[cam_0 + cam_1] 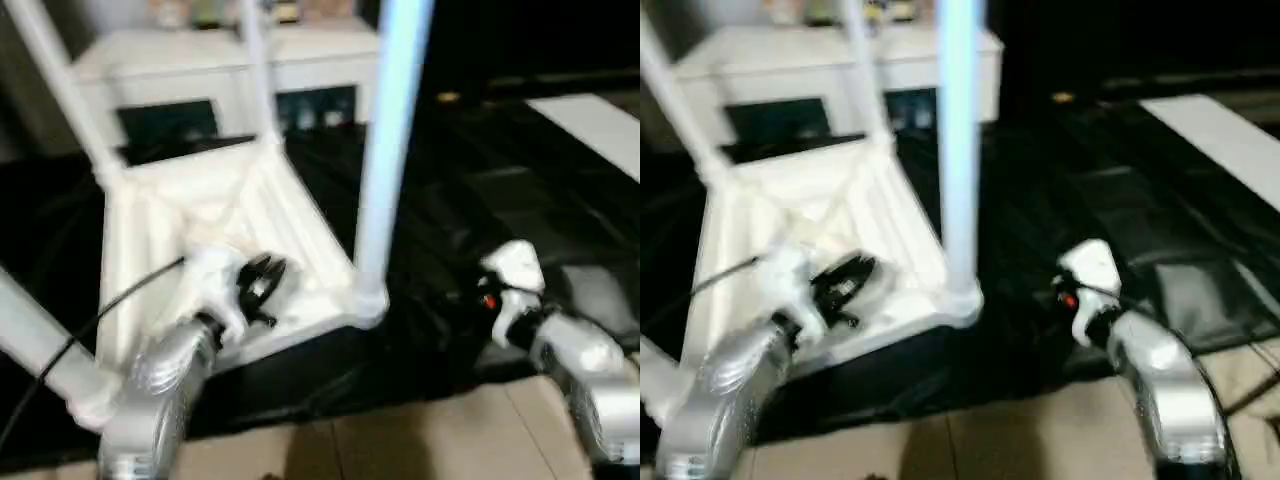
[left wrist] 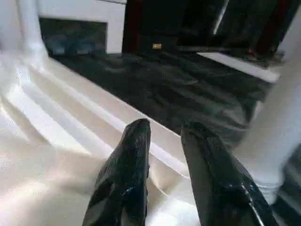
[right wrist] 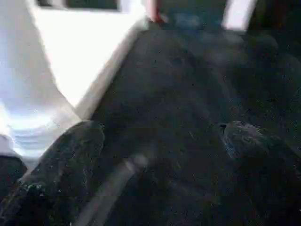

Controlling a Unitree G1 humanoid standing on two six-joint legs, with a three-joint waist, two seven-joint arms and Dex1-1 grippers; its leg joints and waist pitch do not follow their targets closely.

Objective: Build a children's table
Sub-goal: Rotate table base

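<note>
Hovering over the ribbed underside of the tabletop [image 1: 215,200], the left gripper [image 1: 262,282] shows 2 glossy black fingers [image 2: 124,179] with a narrow gap between them and nothing in it. The right gripper [image 3: 162,155] spreads its 2 matte black fingers wide over the black sheet [image 1: 470,200], empty, just beside the near right corner socket [image 1: 368,305]. The white plastic tabletop lies upside down on that wrinkled sheet, its raised ribs running as diagonals toward the round corner sockets. 4 smooth white tube legs stand in the sockets, long axes pointing up: 1 far left [image 1: 60,85], 1 far right [image 1: 258,70], 1 near right [image 1: 385,150], 1 near left [image 1: 35,340] leaning outward. Behind stands a white cabinet [image 1: 300,55] with dark glass doors. Pale tiled floor [image 1: 420,440] lies nearest.
</note>
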